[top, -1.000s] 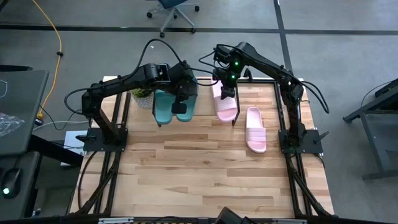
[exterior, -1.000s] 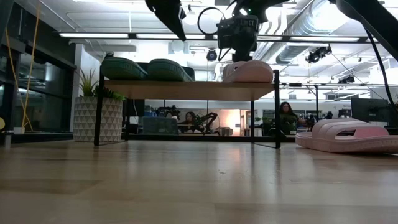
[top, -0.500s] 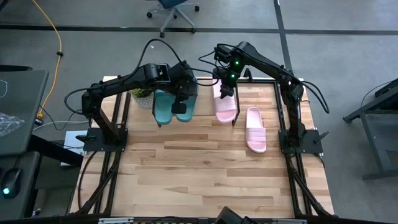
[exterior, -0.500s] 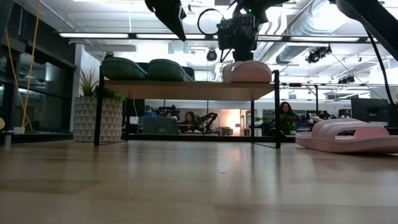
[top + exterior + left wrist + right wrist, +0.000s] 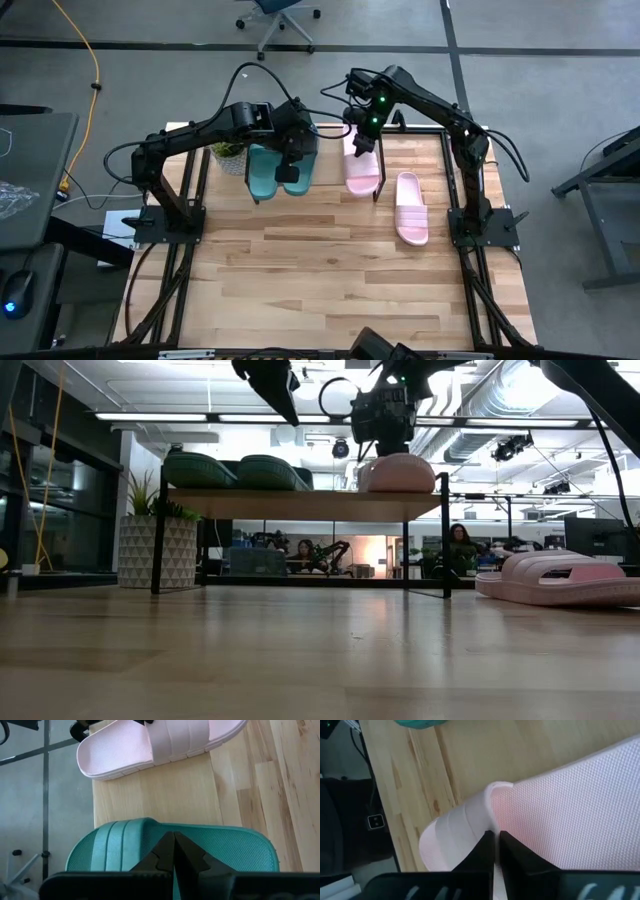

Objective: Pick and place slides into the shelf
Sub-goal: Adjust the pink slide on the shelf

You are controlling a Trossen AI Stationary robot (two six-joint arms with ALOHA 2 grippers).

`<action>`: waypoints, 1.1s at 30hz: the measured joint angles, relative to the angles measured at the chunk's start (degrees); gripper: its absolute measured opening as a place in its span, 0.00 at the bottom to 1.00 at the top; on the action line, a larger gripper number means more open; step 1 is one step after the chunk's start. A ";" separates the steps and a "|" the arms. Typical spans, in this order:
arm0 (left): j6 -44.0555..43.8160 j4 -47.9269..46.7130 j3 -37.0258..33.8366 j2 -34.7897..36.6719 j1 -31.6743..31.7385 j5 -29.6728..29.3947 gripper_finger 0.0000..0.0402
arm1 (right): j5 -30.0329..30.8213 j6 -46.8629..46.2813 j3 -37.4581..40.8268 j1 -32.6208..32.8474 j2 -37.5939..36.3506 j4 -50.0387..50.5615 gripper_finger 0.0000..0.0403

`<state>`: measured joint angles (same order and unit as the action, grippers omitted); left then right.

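Right tool [image 5: 362, 146] is up at about 12 o'clock on the tabletop [image 5: 320, 260], hanging right over the far end of the pink slide [image 5: 361, 168] on the shelf [image 5: 300, 502]. From its wrist cam the fingers look pinched together with the slide's edge right at the tips, but I can't tell if they're actually clamping it or just touching. Left tool [image 5: 291, 165] is over the two teal slides [image 5: 278, 170] at 11 o'clock; fingers look closed with nothing in them.

So three slides are on the shelf. The last pink slide [image 5: 411, 207] is on the tabletop at roughly 2 o'clock, well apart from the shelf, long axis running 12-to-6. It lies toward 5 o'clock from the right tool, and that arm's clearly the nearer one. I'd guess the free slot is between the teal pair and the pink slide on the shelf, though I can't really see it.
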<state>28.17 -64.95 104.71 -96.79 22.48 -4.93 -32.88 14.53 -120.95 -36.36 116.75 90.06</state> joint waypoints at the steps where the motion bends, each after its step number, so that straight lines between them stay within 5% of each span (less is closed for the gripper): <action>1: 0.02 0.00 0.00 0.00 0.00 0.00 0.00 | 0.03 -0.16 0.00 -0.02 0.00 0.00 0.00; 33: 0.54 0.02 0.00 0.00 0.00 0.00 0.00 | 2.47 -1.75 -0.07 -2.08 -3.28 -0.19 0.00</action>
<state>28.71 -64.93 104.71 -96.79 22.48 -4.93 -30.41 12.78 -121.01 -38.44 113.47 89.88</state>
